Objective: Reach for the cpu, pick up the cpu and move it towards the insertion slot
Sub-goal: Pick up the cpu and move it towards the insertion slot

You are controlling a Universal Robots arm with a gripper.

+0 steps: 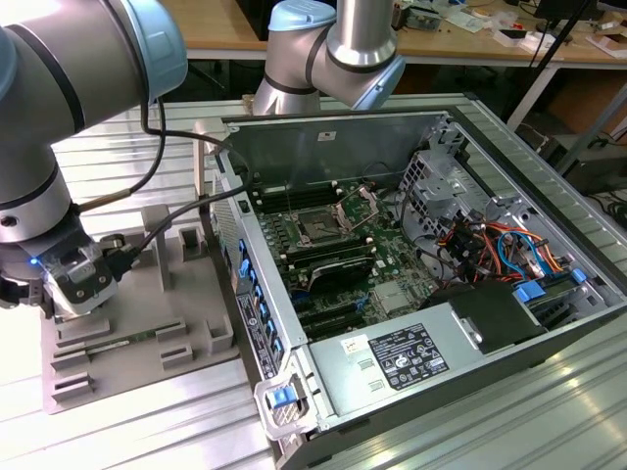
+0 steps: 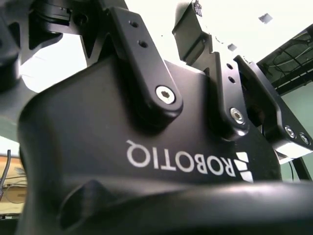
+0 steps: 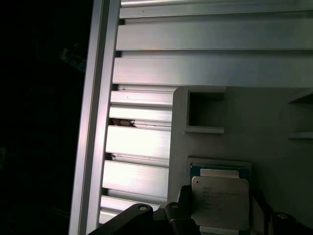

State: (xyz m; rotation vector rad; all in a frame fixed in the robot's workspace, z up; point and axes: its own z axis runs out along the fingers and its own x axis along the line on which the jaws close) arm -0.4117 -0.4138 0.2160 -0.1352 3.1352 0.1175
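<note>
Table of ribbed metal carries everything. The arm fills the exterior view's left and bends down over the near left part of the scene. An open computer case takes up the exterior view's right, with a green circuit board lying flat inside it. A grey tray sits on the table just left of the case. The socket, with its shiny frame swung up, lies toward the far side of the board, well apart from the tray. A thin green memory stick rests along the tray's near part.

The claw hangs low over the tray's left end. In the first wrist view the chip lies in the tray, right at the claw, with its silvery lid facing up. Whether the claw is spread or already pinching the chip cannot be told.

The chip looks light, thin and stiff, so weight should be no trouble. Its smooth metal lid is probably slippery. The green edge around the lid and the underside are likely the delicate parts. The sound hold seems to be across two opposite side edges, squeezed gently. The chip should be kept level, so that it neither tilts out nor scrapes the tray.
</note>
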